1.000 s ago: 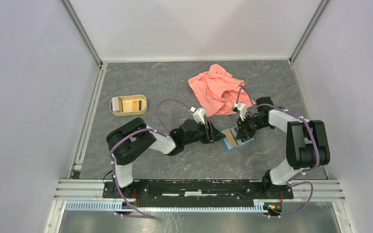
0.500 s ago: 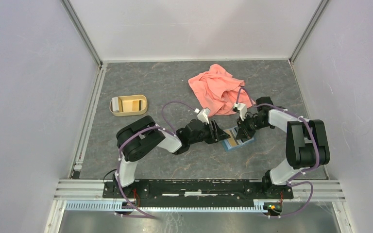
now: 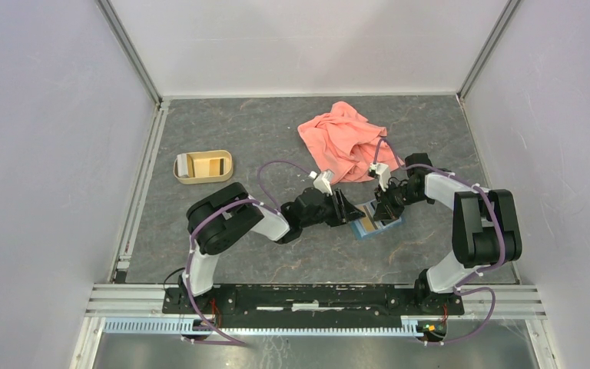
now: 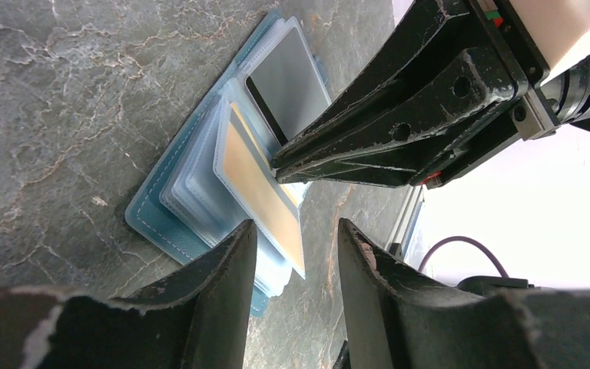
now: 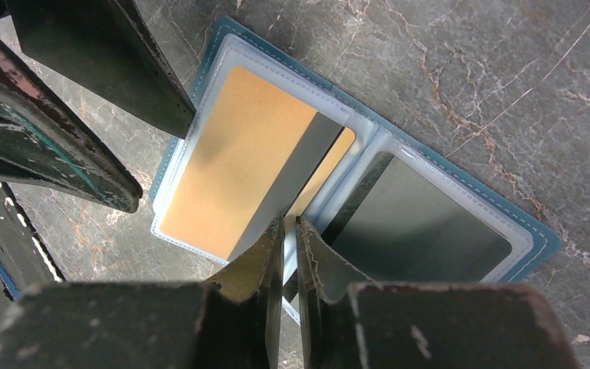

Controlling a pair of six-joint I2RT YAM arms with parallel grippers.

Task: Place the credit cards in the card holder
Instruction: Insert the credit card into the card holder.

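Observation:
The teal-blue card holder (image 3: 362,232) lies open on the table between both grippers. It also shows in the right wrist view (image 5: 430,223) and the left wrist view (image 4: 150,215). An orange-gold credit card (image 5: 230,169) with a dark stripe sits partly inside a clear sleeve, and its orange edge shows past the stripe. My right gripper (image 5: 290,224) is shut on the card's striped edge. My left gripper (image 4: 297,228) is open and empty, with its fingers (image 5: 54,146) low at the holder's left edge.
A salmon-pink cloth (image 3: 342,142) lies bunched behind the holder, close to the right arm. A tan oval tray (image 3: 203,166) stands at the far left. Walls and metal rails close in the table on three sides.
My left gripper has moved a little to the right, closer to the holder. The right gripper and the holder have stayed where they were.

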